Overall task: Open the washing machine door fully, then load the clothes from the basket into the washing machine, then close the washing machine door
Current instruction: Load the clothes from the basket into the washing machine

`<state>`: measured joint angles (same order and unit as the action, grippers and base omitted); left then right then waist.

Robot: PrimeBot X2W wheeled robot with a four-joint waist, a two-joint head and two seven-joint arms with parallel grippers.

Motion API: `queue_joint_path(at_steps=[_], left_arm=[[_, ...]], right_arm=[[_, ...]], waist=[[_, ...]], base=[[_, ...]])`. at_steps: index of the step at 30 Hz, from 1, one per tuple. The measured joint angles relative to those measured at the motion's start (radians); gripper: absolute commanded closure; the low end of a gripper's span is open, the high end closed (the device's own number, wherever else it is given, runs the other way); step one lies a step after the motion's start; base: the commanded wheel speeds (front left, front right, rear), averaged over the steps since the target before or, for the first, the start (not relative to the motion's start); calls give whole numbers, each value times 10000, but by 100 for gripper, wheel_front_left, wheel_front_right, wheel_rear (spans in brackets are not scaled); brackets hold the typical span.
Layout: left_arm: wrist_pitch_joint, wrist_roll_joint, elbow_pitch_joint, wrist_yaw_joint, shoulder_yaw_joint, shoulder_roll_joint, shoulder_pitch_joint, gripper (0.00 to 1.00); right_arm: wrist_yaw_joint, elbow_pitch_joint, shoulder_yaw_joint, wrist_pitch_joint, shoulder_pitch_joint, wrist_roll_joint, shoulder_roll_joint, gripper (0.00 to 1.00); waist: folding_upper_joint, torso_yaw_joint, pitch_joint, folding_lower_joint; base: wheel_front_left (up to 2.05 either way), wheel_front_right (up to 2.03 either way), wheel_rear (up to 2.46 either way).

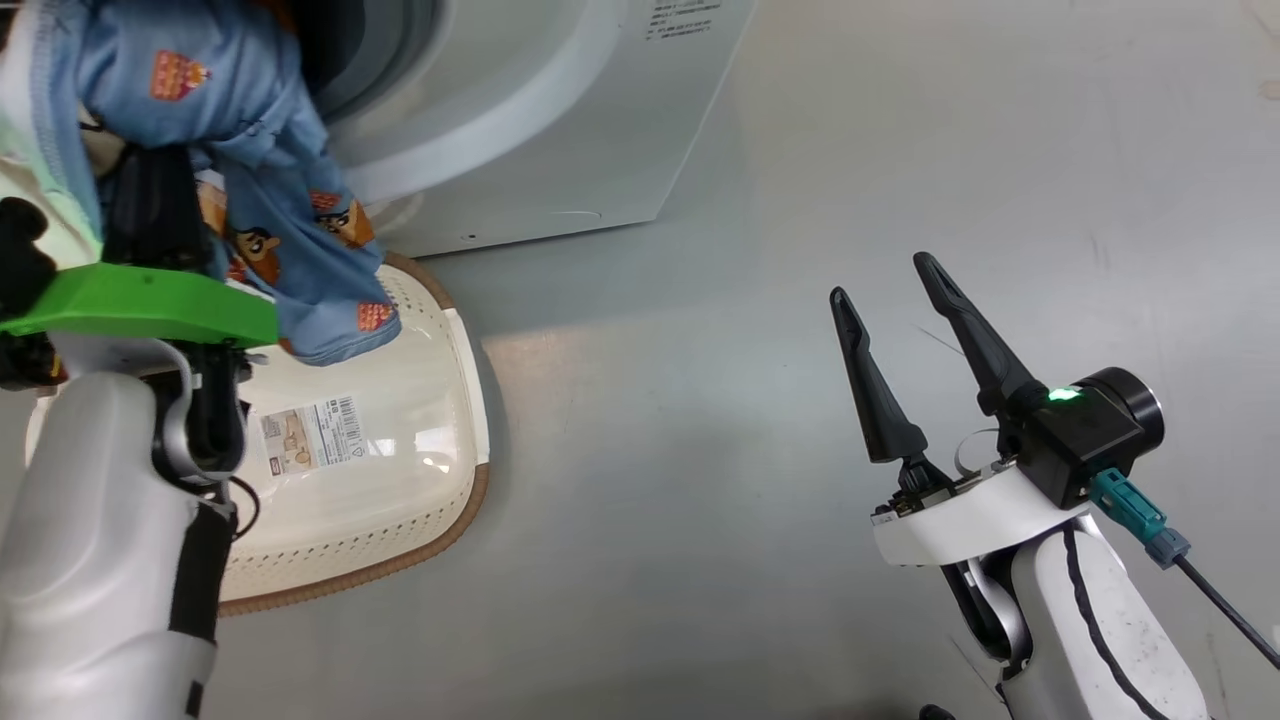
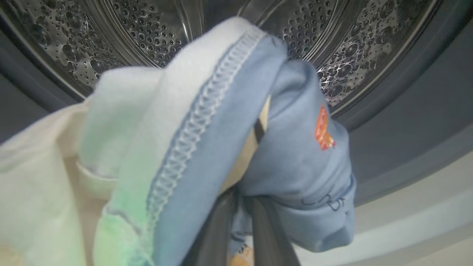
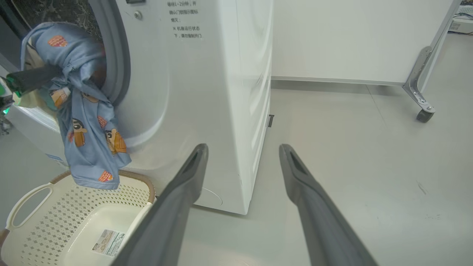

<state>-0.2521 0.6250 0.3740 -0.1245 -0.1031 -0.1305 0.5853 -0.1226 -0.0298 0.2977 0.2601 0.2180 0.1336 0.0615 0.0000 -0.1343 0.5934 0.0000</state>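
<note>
- washing machine (image 1: 520, 130), upper left of head view: mouth open, steel drum (image 2: 147, 33) across the top of left wrist view.
- basket (image 1: 380, 545), lower left, on the floor (image 1: 750, 450) right against the machine's front. Its bottom is bare apart from a label (image 1: 310, 435).
- clothes (image 1: 250, 150): blue printed bundle plus white cloth, at the drum mouth, not inside. A long tail hangs down over the basket's far rim.
- left gripper (image 2: 240, 218): jaws closed on the clothes.
- right gripper (image 1: 880, 278), lower right: jaws wide open, empty, over bare floor.
- Risk: release here and the tail's weight likely drags the lot back out. Or it's left lying across the gasket (image 3: 123, 74) and the door pinches it. Needs a deeper reach first.
- Hidden: left fingertips buried in fabric, so grip depth is unknown. The left arm (image 1: 90, 560) covers the basket's left part. How wide the door stands: can't tell.
</note>
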Motion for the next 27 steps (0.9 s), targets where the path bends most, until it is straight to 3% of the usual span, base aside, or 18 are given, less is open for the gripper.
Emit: queue_joint_path(at_steps=[4, 11, 20, 27], left_arm=[[0, -71, 12, 0, 209, -539, 3, 100], [92, -186, 127, 23, 550, -968, 531, 100], [677, -453, 635, 466, 901, -1881, 1581, 100], [1279, -813, 1229, 715, 1175, -2913, 2470, 100]], right_arm=[[0, -58, 144, 0, -31, 90, -12, 0], [0, -134, 458, 0, -190, 228, -40, 0], [0, -169, 692, 0, -280, 437, -59, 0], [0, -151, 974, 0, -475, 633, -102, 0]], waist=[[0, -270, -188, 0], [0, -780, -441, 0], [0, -1505, -579, 0], [0, -2188, -520, 0]], base=[[0, 0, 0], [0, 0, 0], [0, 0, 0], [0, 0, 0]])
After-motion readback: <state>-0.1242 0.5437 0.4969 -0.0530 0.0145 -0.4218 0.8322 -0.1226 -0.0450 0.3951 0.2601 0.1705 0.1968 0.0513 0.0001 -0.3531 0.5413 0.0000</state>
